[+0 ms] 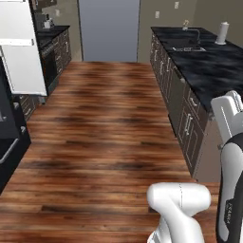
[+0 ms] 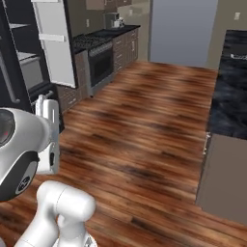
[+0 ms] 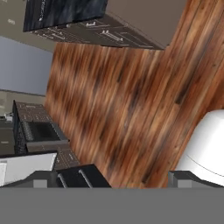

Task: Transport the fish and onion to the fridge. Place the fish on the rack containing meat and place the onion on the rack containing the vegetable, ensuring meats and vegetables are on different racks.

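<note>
Fridge (image 2: 19, 72), black, at the left edge of both base views, white-edged door (image 1: 21, 52) swung open, pale shelves visible inside. Gripper (image 3: 113, 179): 2 dark fingertips at the bottom of the hand view, spread wide, holding nothing. Wooden floor (image 1: 109, 118) centre; dark counter (image 1: 209, 61) with sink, upper right.
</note>
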{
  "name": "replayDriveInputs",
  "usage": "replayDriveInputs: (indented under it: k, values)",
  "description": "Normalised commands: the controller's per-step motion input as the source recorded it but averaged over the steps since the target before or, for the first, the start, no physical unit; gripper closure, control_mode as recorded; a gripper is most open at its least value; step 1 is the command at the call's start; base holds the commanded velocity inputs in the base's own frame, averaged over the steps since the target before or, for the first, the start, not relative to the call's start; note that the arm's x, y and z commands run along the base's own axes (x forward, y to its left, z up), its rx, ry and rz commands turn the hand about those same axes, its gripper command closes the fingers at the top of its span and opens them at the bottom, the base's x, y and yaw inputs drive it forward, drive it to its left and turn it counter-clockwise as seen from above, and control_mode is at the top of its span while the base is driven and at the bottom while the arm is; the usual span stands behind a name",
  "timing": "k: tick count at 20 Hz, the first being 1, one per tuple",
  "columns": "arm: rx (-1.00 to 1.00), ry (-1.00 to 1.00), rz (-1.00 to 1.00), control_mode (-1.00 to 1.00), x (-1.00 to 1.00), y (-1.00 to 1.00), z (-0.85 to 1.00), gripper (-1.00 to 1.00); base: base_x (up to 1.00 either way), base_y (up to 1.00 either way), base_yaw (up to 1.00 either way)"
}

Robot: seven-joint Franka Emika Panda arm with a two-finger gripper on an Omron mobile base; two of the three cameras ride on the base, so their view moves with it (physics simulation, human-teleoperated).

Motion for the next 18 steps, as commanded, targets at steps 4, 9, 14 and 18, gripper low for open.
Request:
replayDriveInputs:
  k: [4, 9, 14, 18]
  values:
    - [0.00, 0.00, 0.00, 1.00, 0.00, 0.00, 0.00, -1.00, -0.03, -1.00, 0.00]
    - [0.00, 0.00, 0.00, 1.00, 0.00, 0.00, 0.00, -1.00, -0.20, -1.00, -0.04]
    - [0.00, 0.00, 0.00, 1.00, 0.00, 0.00, 0.00, -1.00, -0.48, -1.00, -0.14]
    - [0.00, 0.00, 0.00, 1.00, 0.00, 0.00, 0.00, -1.00, -0.39, -1.00, -0.18]
